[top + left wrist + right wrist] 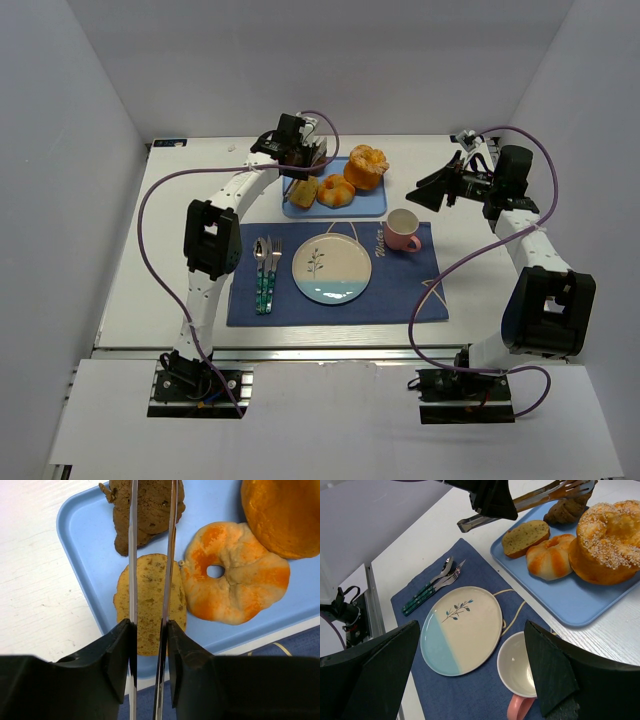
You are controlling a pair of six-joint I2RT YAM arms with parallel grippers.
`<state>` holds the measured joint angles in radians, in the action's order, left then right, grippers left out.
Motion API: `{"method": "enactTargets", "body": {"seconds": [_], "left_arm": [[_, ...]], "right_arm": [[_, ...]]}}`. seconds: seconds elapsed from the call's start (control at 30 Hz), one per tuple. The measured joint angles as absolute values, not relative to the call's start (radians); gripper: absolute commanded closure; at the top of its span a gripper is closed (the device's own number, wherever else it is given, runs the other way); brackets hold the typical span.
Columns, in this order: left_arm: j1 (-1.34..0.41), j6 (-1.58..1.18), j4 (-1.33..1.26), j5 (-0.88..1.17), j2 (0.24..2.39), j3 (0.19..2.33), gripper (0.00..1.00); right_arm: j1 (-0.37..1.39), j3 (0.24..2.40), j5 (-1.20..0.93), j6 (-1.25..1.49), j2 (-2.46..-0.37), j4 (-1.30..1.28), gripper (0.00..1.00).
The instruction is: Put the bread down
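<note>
The bread is a dark brown lumpy pastry lying in the far left corner of the blue tray. It also shows in the right wrist view. My left gripper is shut on metal tongs, whose two blades reach forward on either side of the bread. In the right wrist view the tongs' tips sit at the bread's top; I cannot tell whether they pinch it. In the top view my left gripper hides the bread. My right gripper is open and empty above the table beyond the placemat, near the mug.
On the tray lie a pale cake slice, an orange-and-white ring bun and a big golden bun. A blue placemat holds a plate, cutlery and a pink mug.
</note>
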<state>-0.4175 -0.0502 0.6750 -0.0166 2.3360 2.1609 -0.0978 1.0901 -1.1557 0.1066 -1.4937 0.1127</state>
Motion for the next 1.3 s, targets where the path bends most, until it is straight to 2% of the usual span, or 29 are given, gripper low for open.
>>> {"method": "enactTargets", "body": {"seconds": [0.27,0.5,1.3], "left_arm": [[-0.418,-0.048,0.675,-0.028,2.336,2.161,0.89],[-0.418,-0.049,0.670,-0.039,2.329,2.159,1.00],[-0.418,-0.060,0.650,-0.045,2.239,2.102,1.00]], "right_arm": [[-0.098,1.087,-1.156,0.118,-1.493,0.117,0.11],[-0.098,1.082,-1.156,0.125,-1.491,0.128,0.11],[-0.098,1.082,-1.163,0.129,-1.485,0.135,0.11]]}}
